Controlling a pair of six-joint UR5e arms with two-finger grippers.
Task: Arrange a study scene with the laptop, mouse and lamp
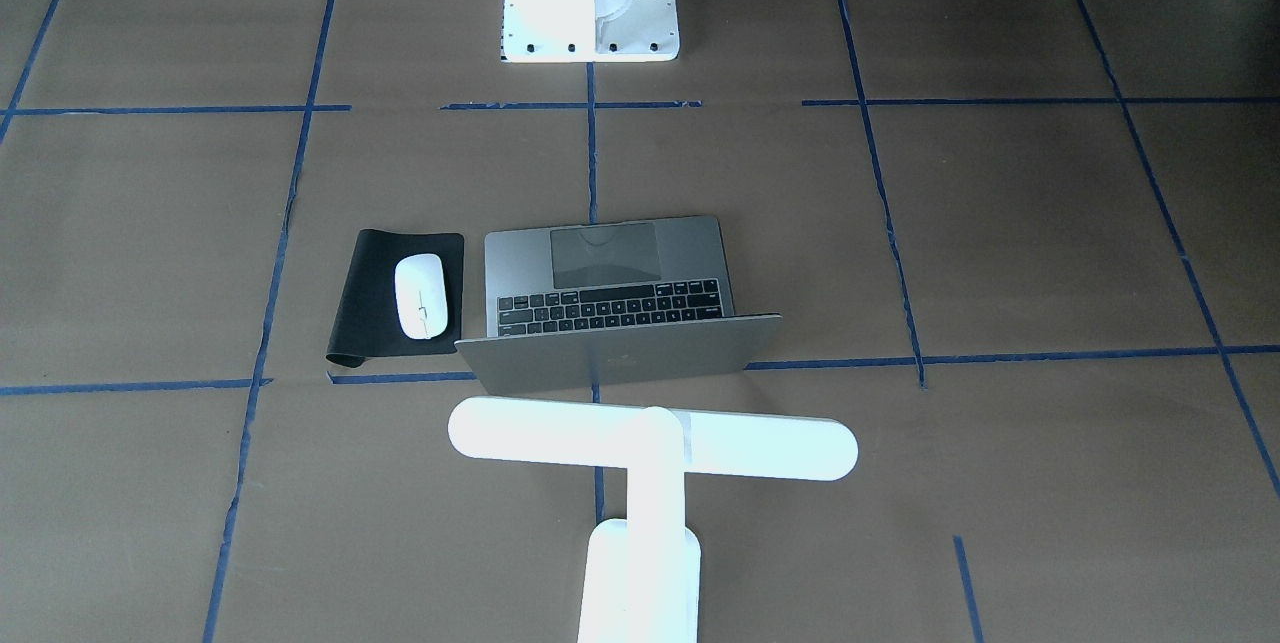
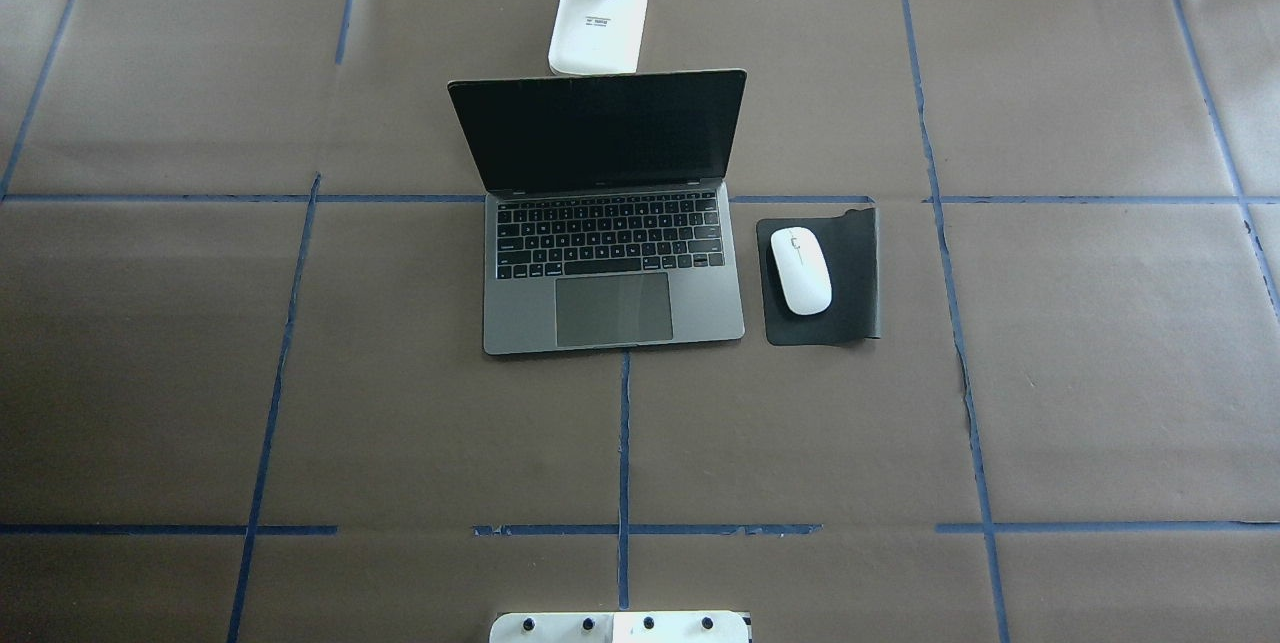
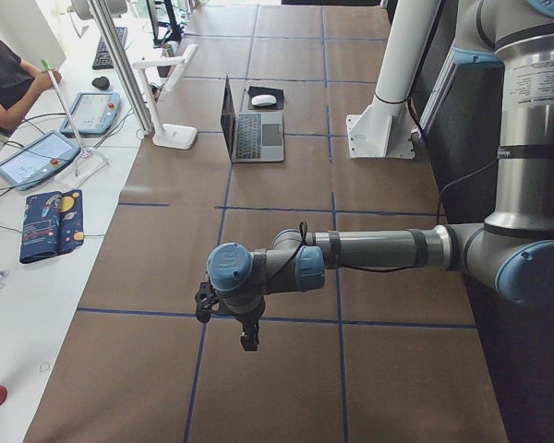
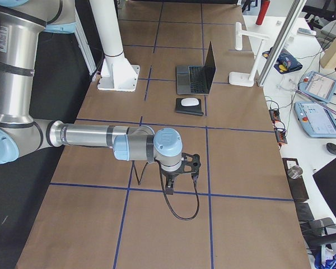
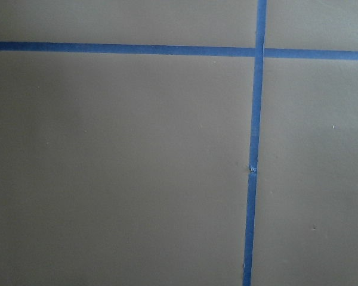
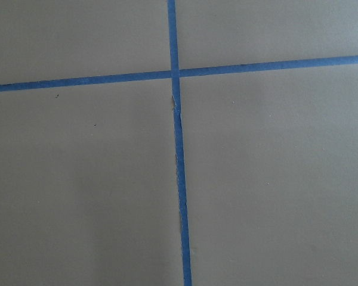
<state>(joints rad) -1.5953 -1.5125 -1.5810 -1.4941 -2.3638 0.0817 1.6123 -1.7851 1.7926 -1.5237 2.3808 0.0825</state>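
My left claw: my left claw (image 3: 227,323) hangs point-down over the brown paper at my left end of the table, high above a blue tape line. It stands wide open. Its wrist camera sees only paper and a cross of tape.
My right claw: my right claw (image 4: 182,180) hangs the same way over my right end of the table, a black cable looping under it. It stands wide open too. Its camera also sees only paper and crossed tape.
My pedestal: the white pedestal (image 2: 620,627) with bolt holes stands at my edge of the table, on the middle tape line.
Table: the table (image 2: 300,373) is covered in brown paper and marked into squares with blue tape.
Laptop: the laptop (image 2: 612,268) sits mid-table, well apart from both claws. It is open, keys and trackpad toward me, the screen upright and dark.
Mat: a black mat (image 2: 852,308) lies just beside the laptop on my right, one far corner curled up.
Mouse: the mouse (image 2: 800,270) rests on the mat, lengthwise toward me.
Lamp: the lamp (image 1: 650,438) stands just behind the laptop's screen near the far edge, its long bar level above the lid.
Beyond: a white desk with tablets (image 3: 37,152) and a seated person (image 3: 5,78).
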